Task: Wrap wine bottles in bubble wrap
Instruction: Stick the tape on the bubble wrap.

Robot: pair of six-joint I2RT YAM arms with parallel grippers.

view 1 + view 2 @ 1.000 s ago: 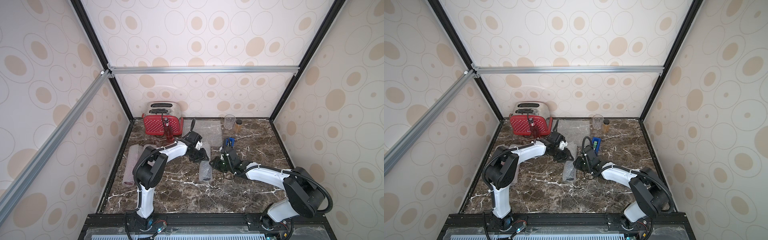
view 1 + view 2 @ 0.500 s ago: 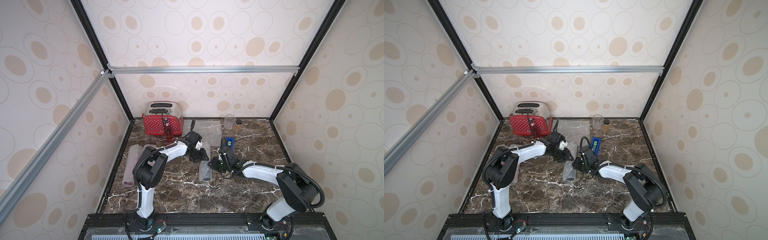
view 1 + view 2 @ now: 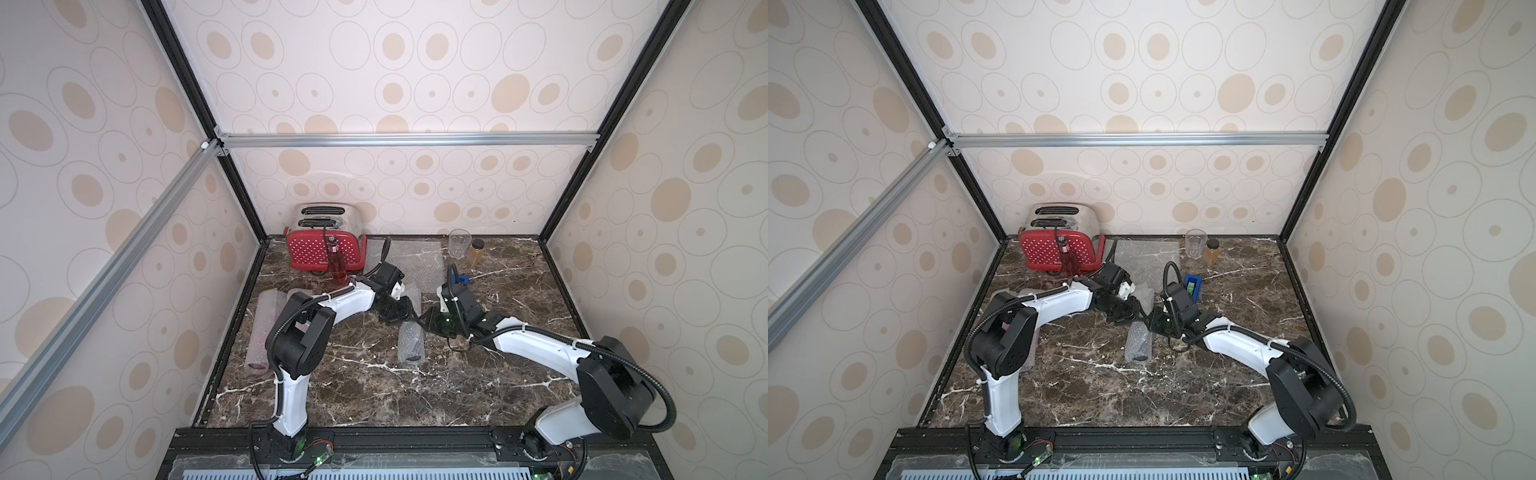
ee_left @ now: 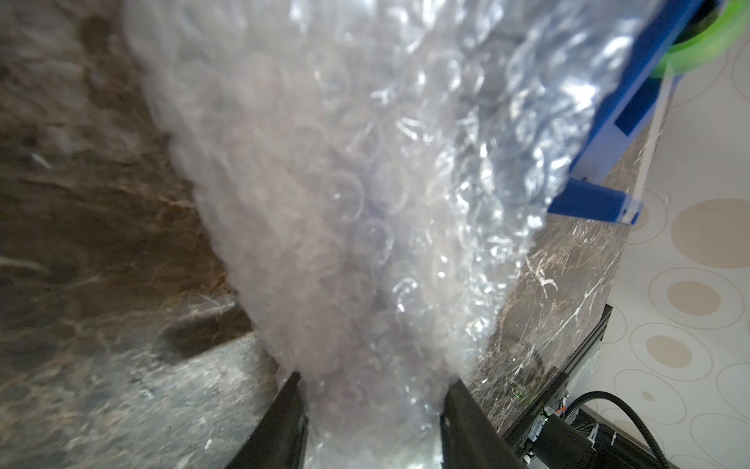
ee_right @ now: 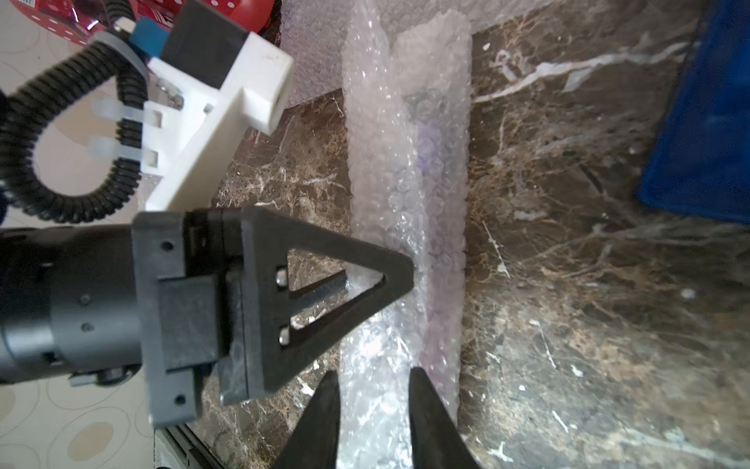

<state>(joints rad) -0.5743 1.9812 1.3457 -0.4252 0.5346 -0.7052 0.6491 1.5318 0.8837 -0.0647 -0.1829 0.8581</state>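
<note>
Before the red toaster (image 3: 307, 249), a purple bottle (image 5: 430, 170) rolled in translucent bubble wrap (image 5: 377, 122) is grasped by the jaws of the left gripper (image 4: 371, 414), the right gripper (image 5: 373, 406) moving above it. Two wrapped rolls (image 3: 410, 343) seem finished; one slim red glass bottle (image 3: 336, 266) by the toaster is left bare.

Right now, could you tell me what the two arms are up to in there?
The left arm holds one bubble-wrapped bottle, faintly purple inside: the left gripper clamps it from the side, the right gripper moves above it. A wrapped roll lies near the left wall. A red bottle stands unwrapped before the toaster.
</note>
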